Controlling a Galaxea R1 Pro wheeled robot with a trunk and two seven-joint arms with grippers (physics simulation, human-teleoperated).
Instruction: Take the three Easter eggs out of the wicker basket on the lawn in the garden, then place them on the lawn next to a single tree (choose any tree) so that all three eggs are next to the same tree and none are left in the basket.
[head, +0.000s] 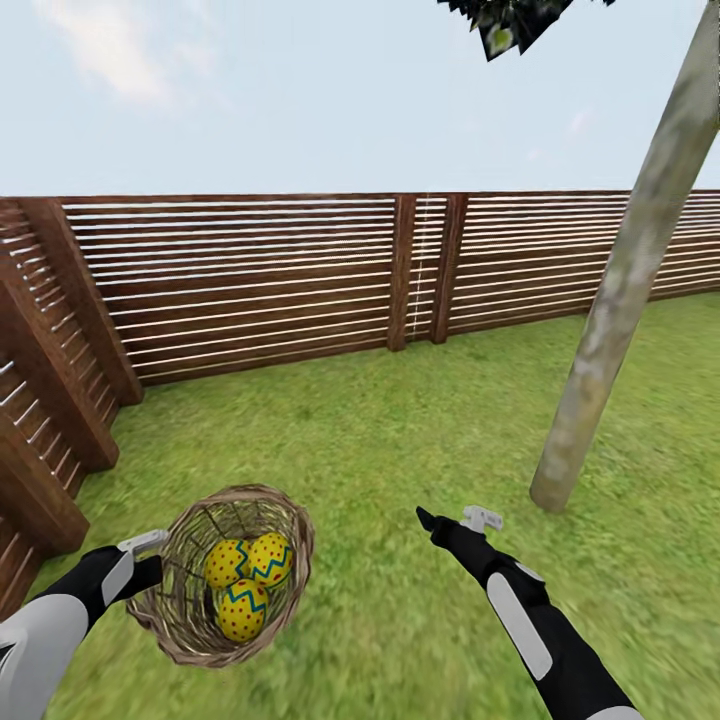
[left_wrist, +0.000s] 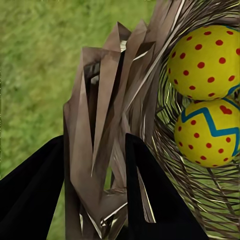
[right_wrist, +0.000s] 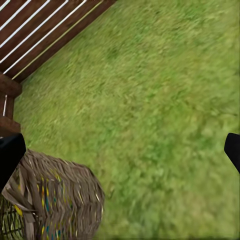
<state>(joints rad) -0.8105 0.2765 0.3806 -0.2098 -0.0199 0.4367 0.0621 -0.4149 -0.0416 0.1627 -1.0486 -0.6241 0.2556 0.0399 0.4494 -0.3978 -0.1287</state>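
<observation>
- The lawn (head: 400, 430) spreads bright green across the garden, and the dark brown slatted fence (head: 260, 285) bounds it at the far side and along the left.
- The tree (head: 625, 290), with a pale, mottled trunk, rises tilted at the right of the head view; its base stands on the grass well apart from the basket.
- The wicker basket (head: 185, 620) sits low at the left, tipped so its open mouth shows, with its braided rim next to the left arm.
- The three Easter eggs (head: 245, 585) lie together inside the basket, yellow with red dots and blue-green zigzag bands, touching one another.
- The left end effector (left_wrist: 92, 165) has its two dark fingers on either side of the basket's rim, closed onto the weave.
- The right end effector (head: 455, 520) hovers over bare grass between basket and tree, fingers spread wide at the edges of its wrist view and holding nothing.
</observation>
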